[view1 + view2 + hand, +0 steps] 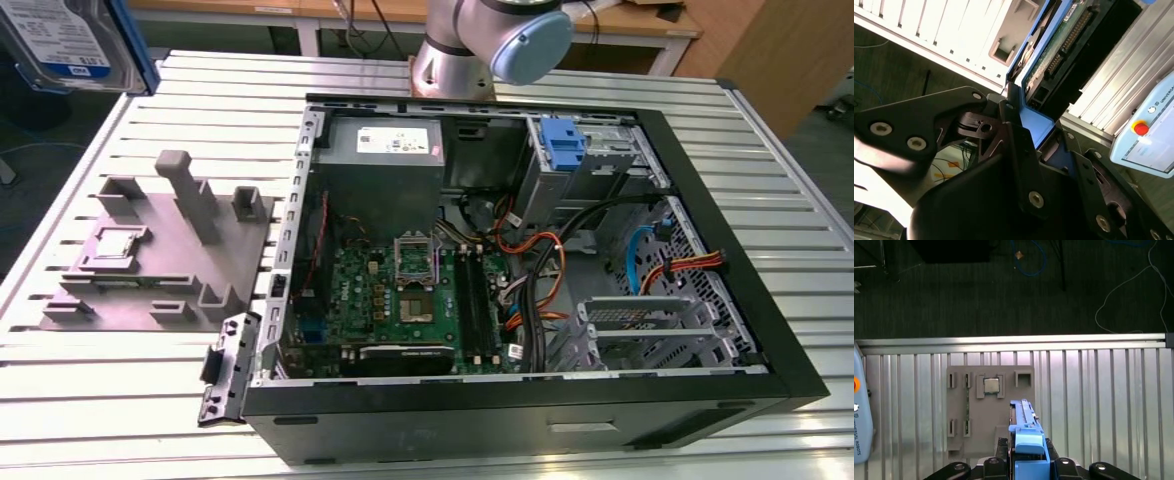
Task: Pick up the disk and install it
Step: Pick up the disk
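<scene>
The computer case (467, 425) lies on the table (120, 400); inside, the power supply box (387, 140) occupies the far corner on the exterior view's left, a carrier bracket (566, 145) the far bay towards that view's right. Outside the case — on the exterior view's left — a fixture plate (160, 260) rests just beside it, with the disk (60, 40), clamped in the gripper (1026, 465), raised further out.
</scene>
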Controlling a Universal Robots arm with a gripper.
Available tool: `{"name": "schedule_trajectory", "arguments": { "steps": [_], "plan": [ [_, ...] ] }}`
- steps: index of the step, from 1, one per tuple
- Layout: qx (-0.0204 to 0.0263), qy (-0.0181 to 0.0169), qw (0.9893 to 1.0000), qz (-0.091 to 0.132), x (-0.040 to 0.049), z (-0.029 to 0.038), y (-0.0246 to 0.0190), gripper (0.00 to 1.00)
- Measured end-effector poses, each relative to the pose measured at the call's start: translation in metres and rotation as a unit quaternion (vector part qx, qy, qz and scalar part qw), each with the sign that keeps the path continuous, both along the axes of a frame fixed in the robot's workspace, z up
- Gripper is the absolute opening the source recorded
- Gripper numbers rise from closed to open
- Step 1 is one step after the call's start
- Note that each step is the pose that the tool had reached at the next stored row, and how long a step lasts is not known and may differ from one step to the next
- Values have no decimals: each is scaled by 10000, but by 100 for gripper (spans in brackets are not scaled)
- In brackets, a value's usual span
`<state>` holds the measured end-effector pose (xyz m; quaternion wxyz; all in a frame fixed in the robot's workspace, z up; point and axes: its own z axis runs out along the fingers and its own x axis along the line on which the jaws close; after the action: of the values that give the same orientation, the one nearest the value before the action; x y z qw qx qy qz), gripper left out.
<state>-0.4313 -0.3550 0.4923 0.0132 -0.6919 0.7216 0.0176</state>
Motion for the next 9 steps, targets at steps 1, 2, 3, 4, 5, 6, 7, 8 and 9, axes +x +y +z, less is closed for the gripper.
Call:
{"name": "schedule_trajectory", "arguments": {
  "steps": [1, 2, 3, 4, 5, 6, 7, 8, 9],
  "plan": [
    [0, 0, 10000, 0, 8, 0, -1, 37],
    [0, 0, 10000, 0, 14, 0, -1, 37],
    [0, 0, 10000, 0, 22, 0, -2, 37],
    [0, 0, 10000, 0, 29, 0, -4, 37],
    [0, 0, 10000, 0, 36, 0, -6, 37],
    [0, 0, 10000, 0, 42, 0, -7, 37],
    [0, 0, 10000, 0, 49, 0, -11, 37],
    [0, 0, 10000, 0, 60, 0, -14, 37],
    [0, 0, 10000, 0, 74, 0, -17, 37]
  ]
}}
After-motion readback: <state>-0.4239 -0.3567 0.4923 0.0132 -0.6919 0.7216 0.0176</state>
